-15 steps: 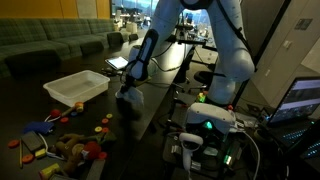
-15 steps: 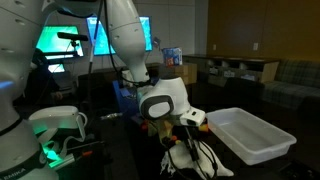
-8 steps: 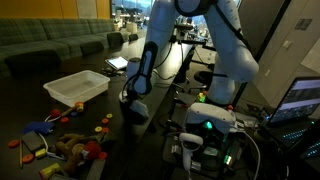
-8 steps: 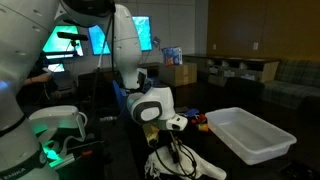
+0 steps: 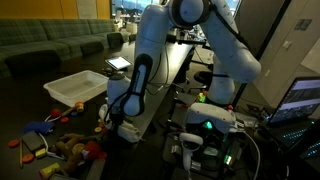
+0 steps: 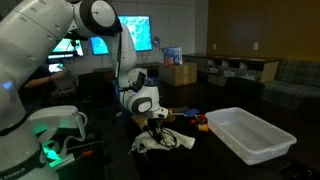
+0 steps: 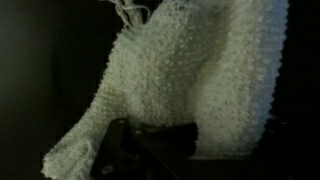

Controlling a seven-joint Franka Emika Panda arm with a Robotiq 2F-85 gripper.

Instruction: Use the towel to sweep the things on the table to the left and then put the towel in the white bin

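My gripper is low over the dark table and shut on the white knitted towel, which lies spread on the tabletop under it. In the wrist view the towel fills most of the frame, and the dark fingers of the gripper show at the bottom. The white bin stands open and empty on the table, and it shows in both exterior views. Small colourful things lie scattered beside the towel, and a few show behind the gripper.
A green-lit VR headset and cables sit close to the arm's base. Monitors and cardboard boxes stand at the back. A couch runs along the far wall.
The arm has swung down and across the table, carrying the towel from hanging in the air to lying spread on the tabletop near the scattered things.
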